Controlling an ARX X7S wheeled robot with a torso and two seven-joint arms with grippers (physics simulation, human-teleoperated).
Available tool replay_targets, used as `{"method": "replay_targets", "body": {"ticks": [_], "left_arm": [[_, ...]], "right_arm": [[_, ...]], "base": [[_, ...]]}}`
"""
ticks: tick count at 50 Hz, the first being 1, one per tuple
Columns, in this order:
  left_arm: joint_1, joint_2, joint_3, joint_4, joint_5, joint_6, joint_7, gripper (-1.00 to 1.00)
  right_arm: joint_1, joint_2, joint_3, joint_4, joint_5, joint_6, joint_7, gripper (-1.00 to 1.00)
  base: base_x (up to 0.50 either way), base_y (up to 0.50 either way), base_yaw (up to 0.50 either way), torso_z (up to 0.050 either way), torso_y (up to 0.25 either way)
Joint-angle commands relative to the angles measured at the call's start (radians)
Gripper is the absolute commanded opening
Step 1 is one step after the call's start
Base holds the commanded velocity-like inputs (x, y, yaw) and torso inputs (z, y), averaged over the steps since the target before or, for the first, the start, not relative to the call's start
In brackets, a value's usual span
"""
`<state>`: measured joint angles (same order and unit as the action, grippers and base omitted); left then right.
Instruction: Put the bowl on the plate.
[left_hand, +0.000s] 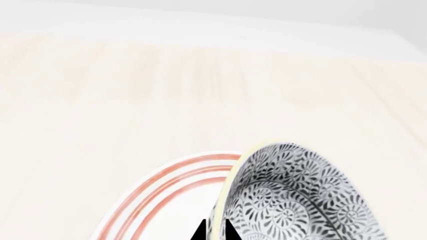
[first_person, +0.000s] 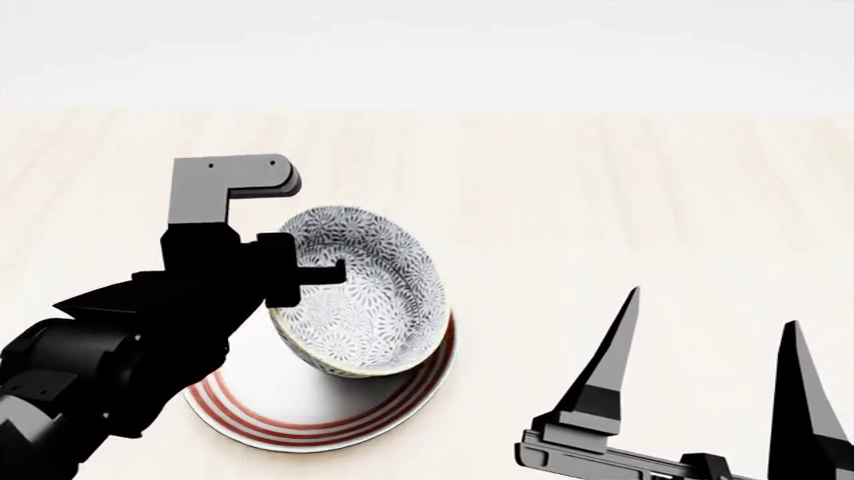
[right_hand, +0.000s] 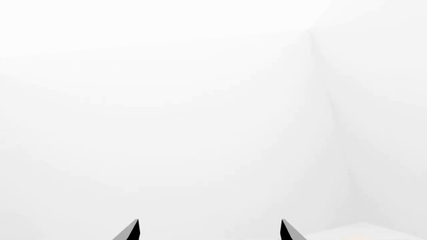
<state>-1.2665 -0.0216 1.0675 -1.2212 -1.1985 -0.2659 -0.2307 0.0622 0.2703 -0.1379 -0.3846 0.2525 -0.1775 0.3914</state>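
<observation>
Left gripper (first_person: 310, 268) is pinching the rim of the bowl (first_person: 367, 290) — the wrist view shows its two dark fingertips (left_hand: 200, 232) nearly together with the pale rim between them, so the jaws are closed down on that thin edge. The bowl is hanging tilted, its opening turned toward the robot's right, its lower side sitting just above or on the plate (first_person: 254, 425) (contact not resolvable from the head view). The plate is lying flat on the table (first_person: 641, 200), toward the near edge and left of centre; the bowl is overlapping the plate's far-right portion, not its middle.

Risks, as judged from here:
- A rim pinch on a tilted, deep bowl is giving little hold; slip or rotation in the fingers could drop it.
- If released while this tilted, the bowl is likely to roll or tip over the plate's right rim rather than settle upright.
- Pressing down off-centre could lever the plate up or push it.

Left arm is reaching forward from the lower left, wrist bent inward, fingers coming at the bowl from its left side.

Right gripper (first_person: 707, 360) is hovering near the right of the near edge — fingers spread wide apart, holding nothing, pointing away from the robot and well apart from both dishes.
</observation>
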Motion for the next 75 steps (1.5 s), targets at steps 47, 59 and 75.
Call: {"method": "replay_targets", "body": {"ticks": [47,59,75], "left_arm": [[0.054,-0.715,0.122,0.871,0.263,0.160,-0.578,1.00],[0.284,-0.958,0.081,1.198,0.326,0.402,-0.830,1.00],[0.603,-0.999,0.135,1.353,0.868,0.585,-1.331,1.00]], "right_arm": [[-0.011,0.001,-0.021,-0.017,-0.030,0.008,0.000,1.00],[-0.011,0.000,-0.036,-0.008,-0.045,-0.004,0.002,1.00],[-0.017,-0.015,-0.044,0.136,-0.089,-0.242,-0.036,1.00]], "base": [[0.00,0.00,0.00,0.000,0.000],[0.00,0.00,0.00,0.000,0.000],[0.00,0.00,0.00,0.000,0.000]]}}
